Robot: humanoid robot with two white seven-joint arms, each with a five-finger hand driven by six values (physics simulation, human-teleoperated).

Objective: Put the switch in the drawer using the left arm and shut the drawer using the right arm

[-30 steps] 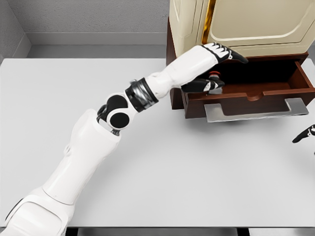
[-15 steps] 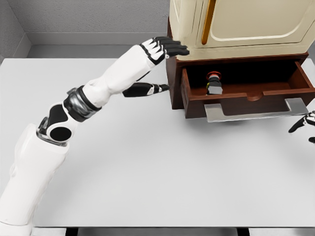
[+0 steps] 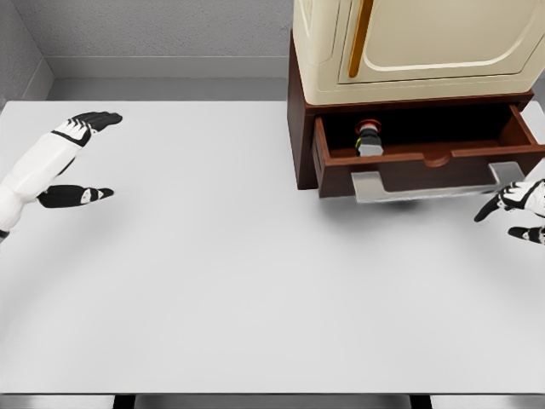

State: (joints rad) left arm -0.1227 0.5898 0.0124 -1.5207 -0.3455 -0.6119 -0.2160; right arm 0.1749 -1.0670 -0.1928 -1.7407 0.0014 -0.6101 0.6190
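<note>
White tabletop (image 3: 255, 281) fills most of my head view, with a dark wooden cabinet (image 3: 300, 128) at the far right carrying a cream upper unit (image 3: 426, 38). Its drawer (image 3: 426, 158) stands pulled out, and I see the red-capped switch (image 3: 369, 138) inside near its left end. My left hand (image 3: 72, 158) hovers far left of the drawer, fingers spread, gripping nothing. My right hand (image 3: 515, 209) sits just below the metal drawer handle (image 3: 426, 183), at its right end, fingers loosely extended and empty.

Right hand (image 3: 521, 210) cut by frame edge
</note>
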